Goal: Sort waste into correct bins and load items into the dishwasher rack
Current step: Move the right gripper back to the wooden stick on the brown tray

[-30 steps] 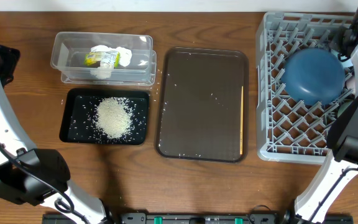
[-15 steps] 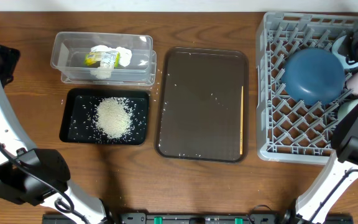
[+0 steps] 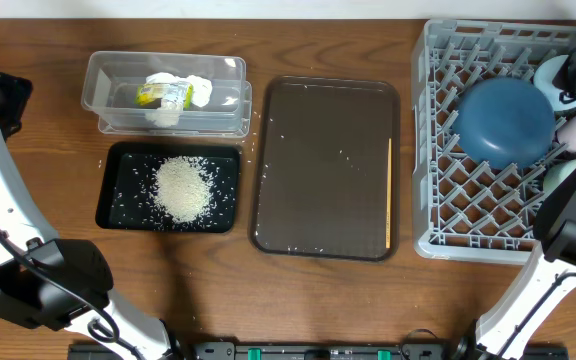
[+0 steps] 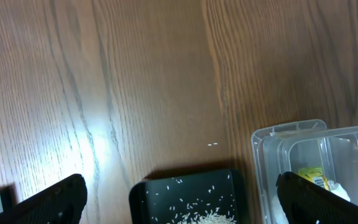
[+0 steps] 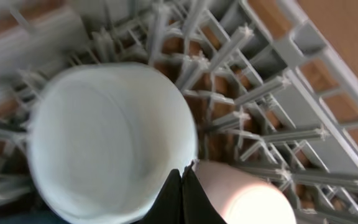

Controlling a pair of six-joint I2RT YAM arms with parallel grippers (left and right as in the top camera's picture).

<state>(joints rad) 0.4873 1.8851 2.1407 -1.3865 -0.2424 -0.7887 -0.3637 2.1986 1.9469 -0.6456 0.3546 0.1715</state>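
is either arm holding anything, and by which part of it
Nothing is held: left fingers open over the table, right fingers shut empty above the rack.

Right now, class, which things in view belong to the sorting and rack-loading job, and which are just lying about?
Job: rice, tissue, wrapper, tub, black tray, plate, cup, pale bowl, mint bowl, rack.

Lying about: brown tray, table.
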